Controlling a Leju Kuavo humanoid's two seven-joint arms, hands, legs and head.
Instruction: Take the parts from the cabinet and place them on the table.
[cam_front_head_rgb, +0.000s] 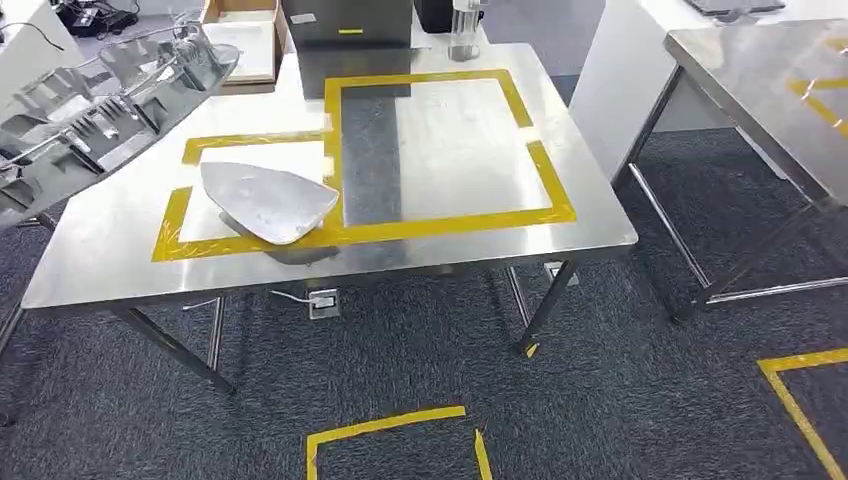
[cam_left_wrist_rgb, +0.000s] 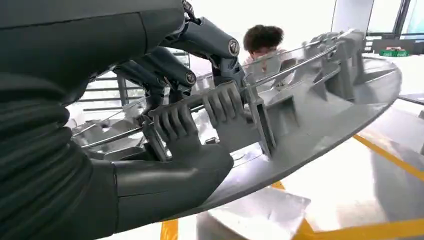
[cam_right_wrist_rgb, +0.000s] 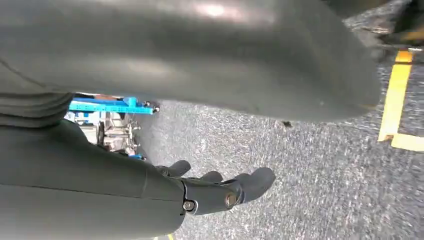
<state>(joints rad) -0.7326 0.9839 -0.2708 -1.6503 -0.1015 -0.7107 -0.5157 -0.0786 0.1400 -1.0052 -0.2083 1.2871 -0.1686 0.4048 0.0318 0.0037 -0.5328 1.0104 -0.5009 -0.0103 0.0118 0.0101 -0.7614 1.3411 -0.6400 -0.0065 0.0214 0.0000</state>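
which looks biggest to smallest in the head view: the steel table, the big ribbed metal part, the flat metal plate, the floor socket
1. steel table
2. ribbed metal part, though the frame cuts it off and it is held up nearer the camera, so its true size is unsure
3. flat metal plate
4. floor socket

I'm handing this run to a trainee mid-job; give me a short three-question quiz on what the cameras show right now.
1. True or false: the left hand grips the ribbed metal part.
2. The flat triangular plate lies: A) on the floor, B) on the steel table inside yellow tape, C) in a cardboard box.
3. Fill in: the right hand hangs above the grey ____, holding nothing.

Key: 1 true; 2 B; 3 carpet.
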